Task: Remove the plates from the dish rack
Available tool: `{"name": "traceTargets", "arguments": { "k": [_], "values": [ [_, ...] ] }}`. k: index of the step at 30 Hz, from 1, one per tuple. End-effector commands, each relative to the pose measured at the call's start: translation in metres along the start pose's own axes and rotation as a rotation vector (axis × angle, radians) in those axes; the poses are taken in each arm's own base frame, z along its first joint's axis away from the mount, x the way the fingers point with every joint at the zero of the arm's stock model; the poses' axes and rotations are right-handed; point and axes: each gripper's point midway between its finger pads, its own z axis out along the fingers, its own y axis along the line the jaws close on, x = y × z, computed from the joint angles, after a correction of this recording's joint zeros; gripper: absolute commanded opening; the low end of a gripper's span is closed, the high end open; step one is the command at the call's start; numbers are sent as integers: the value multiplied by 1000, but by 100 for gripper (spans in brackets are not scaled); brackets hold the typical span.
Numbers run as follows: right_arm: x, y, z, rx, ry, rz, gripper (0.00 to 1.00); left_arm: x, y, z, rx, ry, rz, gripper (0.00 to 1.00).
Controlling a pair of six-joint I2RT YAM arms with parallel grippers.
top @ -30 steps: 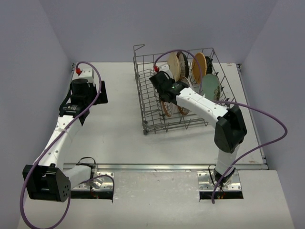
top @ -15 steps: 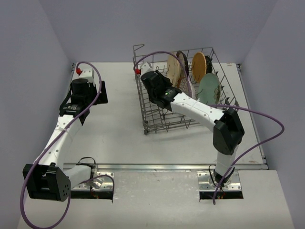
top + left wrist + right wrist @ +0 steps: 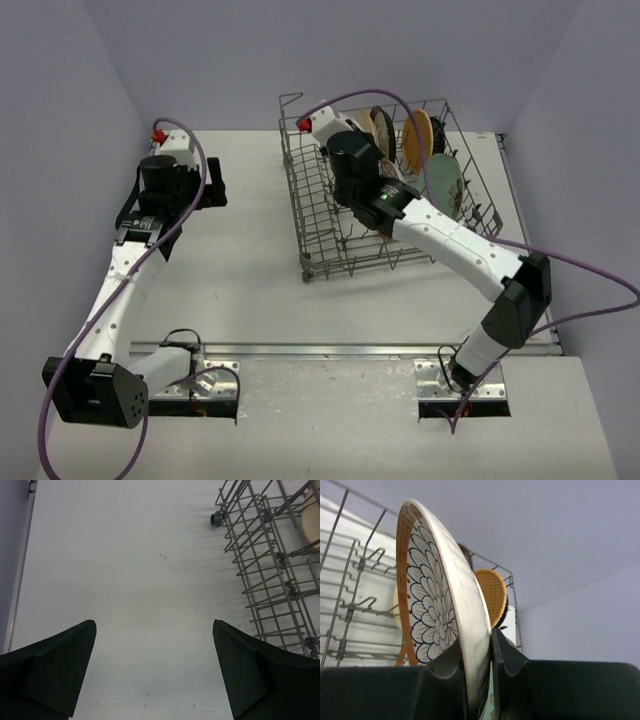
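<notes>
The dish rack [image 3: 318,232] is a grey wire basket at the table's back right; it also shows in the left wrist view [image 3: 270,570] and the right wrist view [image 3: 350,605]. My right gripper [image 3: 352,165] is over the rack and shut on the rim of a white floral plate [image 3: 432,595], held upright on edge. In the rack stand an orange-tan plate [image 3: 418,140], a mint green plate [image 3: 443,185] and cream and dark plates [image 3: 380,128]. The orange-tan plate [image 3: 492,595] sits behind the held one. My left gripper [image 3: 205,185] is open and empty, left of the rack [image 3: 155,625].
The rack's raised corner loop [image 3: 290,98] is at its back left, and a small wheel [image 3: 216,518] is at a corner. Purple walls close in the table on three sides. Purple cables loop over both arms.
My right arm has stretched out and its gripper has lifted the floral plate up. My left gripper has moved slightly higher.
</notes>
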Motion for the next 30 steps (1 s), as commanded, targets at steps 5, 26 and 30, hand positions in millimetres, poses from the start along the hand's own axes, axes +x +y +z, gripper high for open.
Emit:
{"name": "traceTargets", "arguments": {
  "k": [5,26,30],
  "values": [
    [-57,-80,-45,-71,-214,312,0,-67,-81,-48,476,-210,135,100],
    [-115,21,-153,-1018,-281,543,0,-75,-167,-111,1024,-151,101,90],
    [-118,27,-156,-1058,-276,551,0,-61,-176,-119,1105,-121,120,77]
  ]
}}
